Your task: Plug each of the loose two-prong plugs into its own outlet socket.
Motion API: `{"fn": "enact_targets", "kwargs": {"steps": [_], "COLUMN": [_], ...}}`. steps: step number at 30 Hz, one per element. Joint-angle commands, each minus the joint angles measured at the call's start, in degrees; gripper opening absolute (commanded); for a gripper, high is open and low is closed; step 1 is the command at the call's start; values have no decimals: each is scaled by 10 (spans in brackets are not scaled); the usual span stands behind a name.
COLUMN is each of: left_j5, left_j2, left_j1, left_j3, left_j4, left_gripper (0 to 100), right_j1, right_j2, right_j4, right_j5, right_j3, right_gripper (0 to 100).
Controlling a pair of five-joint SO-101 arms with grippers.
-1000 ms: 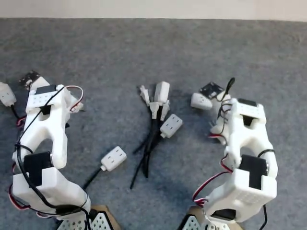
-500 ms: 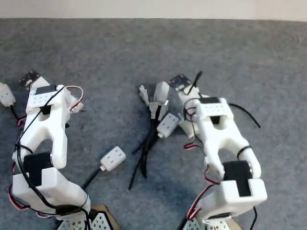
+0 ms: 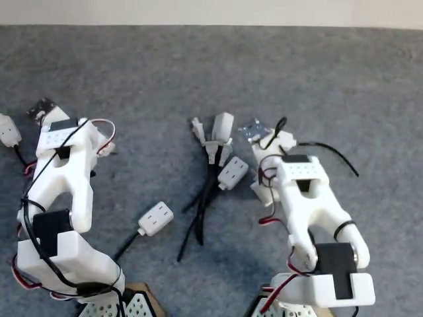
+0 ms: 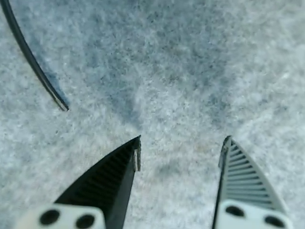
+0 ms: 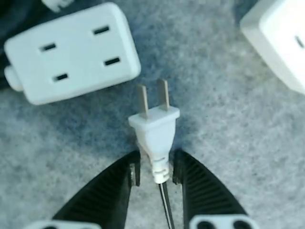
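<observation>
The right fingers [image 5: 109, 191] straddle the rear of a white moulded two-prong plug [image 5: 155, 126]; its prongs point just past a white plastic outlet block [image 5: 71, 52], near but not touching, on the grey carpeted tabletop [image 5: 228, 119]; the left fingers [image 4: 105, 186] stand released above the same carpet, near a thin black cable end [image 4: 35, 67].

A lab-style robot bench: 2 white arms [image 3: 66, 172] [image 3: 310, 198] on a grey carpeted table [image 3: 152, 72], pale wall [image 3: 198, 12] behind.

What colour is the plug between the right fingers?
The plug is white, clearest in right wrist view.
</observation>
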Motion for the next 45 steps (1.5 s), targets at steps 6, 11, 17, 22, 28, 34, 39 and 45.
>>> {"fn": "enact_targets", "kwargs": {"steps": [6, 11, 17, 22, 28, 34, 39, 45], "left_j5": [3, 3, 3, 3, 2, -99, -233, -324], "left_j2": [-3, -3, -3, -3, -13, -72, -160, -271], "left_j1": [11, 11, 11, 11, 11, 49, 113, 136], "left_j3": [7, 7, 7, 9, -6, -137, -310, -313], "left_j4": [-30, -30, -30, -30, -25, 152, 359, 452], "left_gripper": [274, 274, 274, 274, 274, 274, 277, 278], "right_j1": [8, 7, 7, 6, 6, -23, -145, -302], "right_j2": [-45, -40, -41, -41, -48, -184, -382, -540], "right_j4": [-16, -15, 17, 48, 61, 58, 37, -13], "right_j5": [-13, -11, -10, 18, 26, -95, -118, -138], "right_j3": [6, 6, 1, -13, -37, -106, -28, 143], "right_gripper": [113, 22, 5, 5, 5, 5, 5, 5]}}
